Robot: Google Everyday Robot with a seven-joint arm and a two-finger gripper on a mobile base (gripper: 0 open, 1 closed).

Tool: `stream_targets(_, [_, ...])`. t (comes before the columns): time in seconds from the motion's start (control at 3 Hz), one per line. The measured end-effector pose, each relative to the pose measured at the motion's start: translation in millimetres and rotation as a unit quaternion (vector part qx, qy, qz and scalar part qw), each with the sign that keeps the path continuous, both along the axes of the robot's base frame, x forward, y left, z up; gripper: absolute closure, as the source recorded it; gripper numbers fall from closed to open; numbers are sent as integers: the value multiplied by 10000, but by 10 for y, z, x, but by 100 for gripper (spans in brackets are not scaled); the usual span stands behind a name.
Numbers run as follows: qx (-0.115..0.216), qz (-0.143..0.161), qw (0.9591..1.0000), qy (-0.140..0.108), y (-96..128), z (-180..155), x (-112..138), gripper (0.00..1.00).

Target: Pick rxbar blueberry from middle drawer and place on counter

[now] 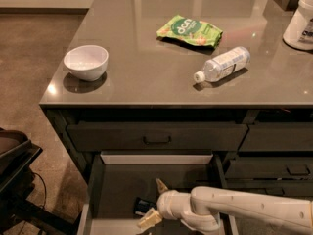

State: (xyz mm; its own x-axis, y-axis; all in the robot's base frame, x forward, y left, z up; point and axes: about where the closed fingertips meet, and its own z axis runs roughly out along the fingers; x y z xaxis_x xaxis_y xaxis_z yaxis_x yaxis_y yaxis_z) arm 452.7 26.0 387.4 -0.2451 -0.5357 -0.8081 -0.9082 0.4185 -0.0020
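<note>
Smooth white tubular arm with a bulbous rounded wrist; the gripper, at the frame's lower centre, has two pale tan fingers.

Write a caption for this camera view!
Tool in the open drawer, by the bar; bowl, bag, bottle on counter.
</note>
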Motion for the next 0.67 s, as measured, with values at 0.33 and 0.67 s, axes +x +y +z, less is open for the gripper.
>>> stream_targets(0.33, [25,0,10000,18,4,-10,-13,0])
stream_targets(0.67, [81,108,9998,146,20,-59,-23,0])
